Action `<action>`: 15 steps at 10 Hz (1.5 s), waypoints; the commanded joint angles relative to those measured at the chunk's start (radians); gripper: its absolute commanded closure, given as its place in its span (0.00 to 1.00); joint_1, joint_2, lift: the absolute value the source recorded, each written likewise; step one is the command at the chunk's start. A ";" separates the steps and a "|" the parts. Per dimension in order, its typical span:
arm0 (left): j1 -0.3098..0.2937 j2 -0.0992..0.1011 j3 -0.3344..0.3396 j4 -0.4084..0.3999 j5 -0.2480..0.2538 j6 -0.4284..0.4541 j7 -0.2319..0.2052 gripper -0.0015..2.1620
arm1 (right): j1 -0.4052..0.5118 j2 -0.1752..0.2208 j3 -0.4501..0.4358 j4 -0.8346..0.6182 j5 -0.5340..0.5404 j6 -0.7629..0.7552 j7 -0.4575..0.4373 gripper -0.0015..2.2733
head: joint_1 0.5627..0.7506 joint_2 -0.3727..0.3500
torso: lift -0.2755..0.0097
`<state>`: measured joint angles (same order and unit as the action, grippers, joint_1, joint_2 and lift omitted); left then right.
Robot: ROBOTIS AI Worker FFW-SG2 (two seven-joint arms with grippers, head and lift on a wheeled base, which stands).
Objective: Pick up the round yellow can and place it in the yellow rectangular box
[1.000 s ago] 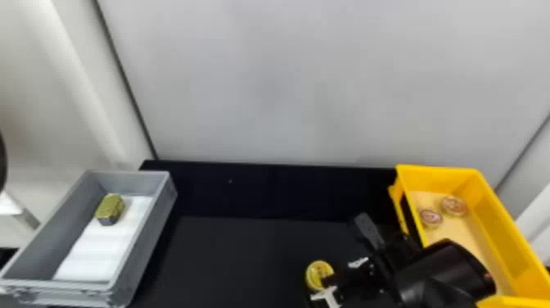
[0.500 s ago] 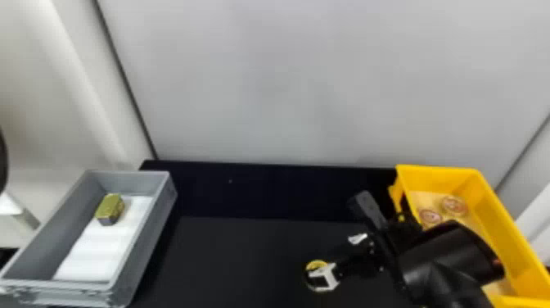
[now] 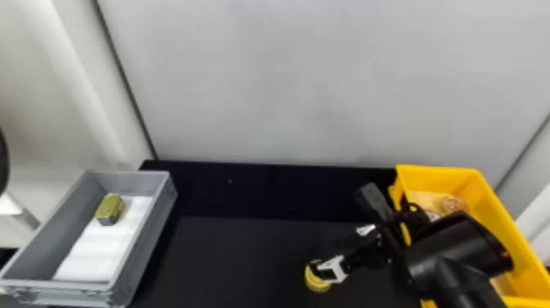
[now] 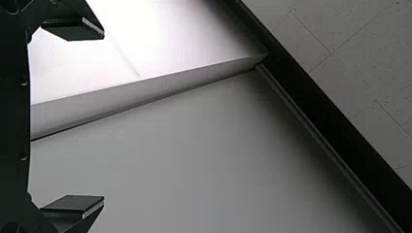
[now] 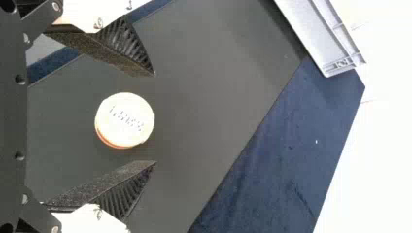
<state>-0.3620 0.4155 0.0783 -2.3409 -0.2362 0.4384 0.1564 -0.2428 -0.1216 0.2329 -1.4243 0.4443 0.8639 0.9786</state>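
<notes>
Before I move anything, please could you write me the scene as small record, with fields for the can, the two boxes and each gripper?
round yellow can: on dark table, below the right jaws, not yet gripped
right gripper: jaws open, above the can
left gripper: jaws open, holding nothing
yellow box: at the robot's right, two round tins inside
grey box: at the robot's left, small block and white sheet inside

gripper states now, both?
Left pincer: open, holding nothing.
Right pincer: open, round yellow can on the table below its fingers, touching neither.
</notes>
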 commanded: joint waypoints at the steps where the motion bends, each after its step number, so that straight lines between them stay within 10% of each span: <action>1: 0.000 -0.001 0.000 0.000 0.000 -0.003 0.000 0.04 | -0.004 -0.007 0.022 0.041 0.016 -0.017 -0.001 0.07 | 0.53 0.59 | 0.93; 15: -0.011 -0.013 -0.015 -0.003 0.003 -0.007 -0.005 0.04 | -0.078 -0.024 0.030 0.223 0.053 -0.152 -0.056 0.08 | 0.53 0.59 | 0.93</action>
<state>-0.3693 0.4025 0.0645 -2.3452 -0.2331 0.4317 0.1528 -0.3066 -0.1523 0.2616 -1.2170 0.4969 0.7259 0.9314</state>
